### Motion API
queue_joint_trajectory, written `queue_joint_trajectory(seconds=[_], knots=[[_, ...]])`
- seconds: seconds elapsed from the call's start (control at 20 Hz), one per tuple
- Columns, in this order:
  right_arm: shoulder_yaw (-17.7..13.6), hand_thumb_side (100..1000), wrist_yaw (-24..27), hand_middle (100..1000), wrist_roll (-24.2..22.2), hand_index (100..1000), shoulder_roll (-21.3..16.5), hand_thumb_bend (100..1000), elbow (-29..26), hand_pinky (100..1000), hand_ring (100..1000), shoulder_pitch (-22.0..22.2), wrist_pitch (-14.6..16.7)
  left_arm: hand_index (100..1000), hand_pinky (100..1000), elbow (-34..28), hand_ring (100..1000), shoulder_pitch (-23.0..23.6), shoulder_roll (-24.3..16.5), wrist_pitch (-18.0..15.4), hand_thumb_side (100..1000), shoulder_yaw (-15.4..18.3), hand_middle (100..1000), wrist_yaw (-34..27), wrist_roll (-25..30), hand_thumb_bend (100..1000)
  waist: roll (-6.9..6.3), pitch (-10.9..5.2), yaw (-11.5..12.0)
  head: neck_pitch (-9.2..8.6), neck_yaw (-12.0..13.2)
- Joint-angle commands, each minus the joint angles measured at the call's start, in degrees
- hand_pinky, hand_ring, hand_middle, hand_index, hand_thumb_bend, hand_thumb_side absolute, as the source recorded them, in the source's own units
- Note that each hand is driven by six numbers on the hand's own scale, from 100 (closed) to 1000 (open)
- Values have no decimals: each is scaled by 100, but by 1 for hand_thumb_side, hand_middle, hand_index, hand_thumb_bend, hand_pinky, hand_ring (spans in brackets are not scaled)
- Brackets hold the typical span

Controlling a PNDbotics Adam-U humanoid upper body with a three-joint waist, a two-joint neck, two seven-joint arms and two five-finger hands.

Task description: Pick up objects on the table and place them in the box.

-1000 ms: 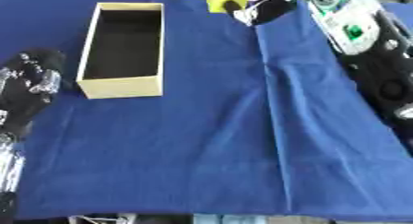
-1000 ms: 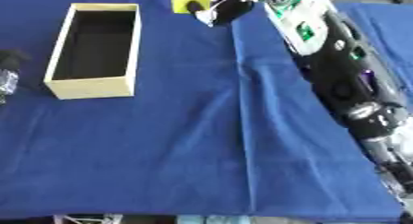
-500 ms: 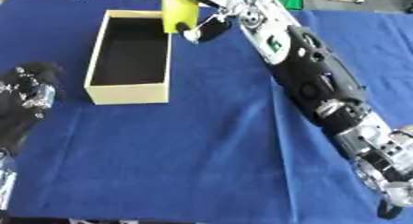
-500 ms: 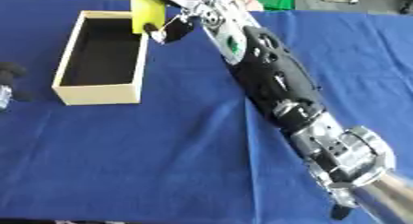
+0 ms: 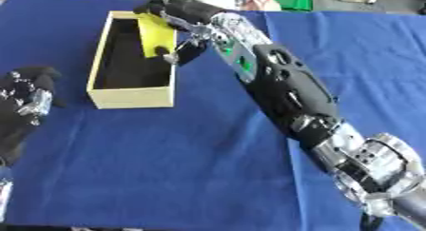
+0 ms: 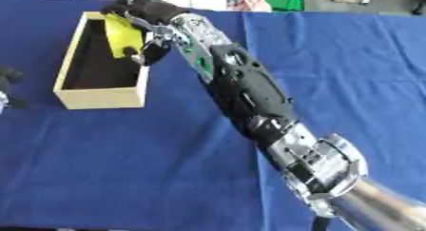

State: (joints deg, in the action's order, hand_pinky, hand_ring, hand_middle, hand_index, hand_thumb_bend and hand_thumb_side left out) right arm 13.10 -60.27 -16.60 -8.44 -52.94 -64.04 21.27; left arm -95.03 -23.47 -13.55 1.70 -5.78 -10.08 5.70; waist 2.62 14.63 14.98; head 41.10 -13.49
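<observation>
Over the box [image 5: 133, 96], fingers [image 5: 162, 7] round yellow object [image 5: 156, 34]

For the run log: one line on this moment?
right hand: holds yellow object over box | left hand: idle, left edge

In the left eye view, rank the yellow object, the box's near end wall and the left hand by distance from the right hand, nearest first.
1. Yellow object: held in the right hand's fingers, over the box's far end.
2. Near end wall of the box: toward the robot, left of the arm.
3. Left hand: at the left edge.
</observation>
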Motion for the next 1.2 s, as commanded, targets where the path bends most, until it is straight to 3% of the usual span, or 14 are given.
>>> queue_joint_trajectory(seconds=[0.05,0.25,0.35,0.5,0.6,0.65,0.75,1.05,1.2], knots=[[-21,165,-185,953,-109,1000,-19,167,-30,886,953,-120,130,704,508,-50,819,-69,-41,-8,254,-6,654,-19,32,100,-26,-99,1,-57,-5],[-46,284,-284,981,30,1000,-56,278,-122,899,966,-115,77,703,521,-57,818,-76,-43,-22,251,10,653,-25,10,100,-28,-108,-22,-68,12],[-47,289,-349,980,170,1000,-75,294,-173,894,962,-119,21,703,526,-61,819,-79,-44,-29,251,15,653,-32,0,100,-29,-114,-31,-73,14],[-82,265,-396,972,428,1000,-104,275,-232,885,957,-116,-126,702,525,-56,814,-70,-50,-23,251,22,648,-27,-14,100,-28,-121,-47,-79,21],[-141,220,-300,959,581,1000,-125,194,-242,866,951,-98,-266,698,513,-39,798,-56,-60,-6,249,37,626,-28,-43,100,-28,-126,-61,-78,32],[-168,147,-176,952,620,1000,-144,120,-233,857,949,-91,-336,692,503,-25,785,-50,-66,15,248,53,611,-34,-83,100,-27,-129,-72,-78,40],[-194,100,197,941,603,1000,-237,100,-257,845,946,-72,-439,683,473,-5,755,-37,-86,56,247,106,591,-47,-223,100,-24,-135,-109,-82,71],[-51,100,1406,909,392,1000,-658,100,-711,815,930,144,-638,664,442,-19,722,-13,-157,189,251,208,553,150,-844,100,-21,-150,-267,-88,183],[121,110,1997,900,215,1000,-868,100,-1052,809,928,290,-797,655,423,-75,714,-48,-207,330,258,191,548,661,-1117,100,-27,-163,-369,-77,228]])
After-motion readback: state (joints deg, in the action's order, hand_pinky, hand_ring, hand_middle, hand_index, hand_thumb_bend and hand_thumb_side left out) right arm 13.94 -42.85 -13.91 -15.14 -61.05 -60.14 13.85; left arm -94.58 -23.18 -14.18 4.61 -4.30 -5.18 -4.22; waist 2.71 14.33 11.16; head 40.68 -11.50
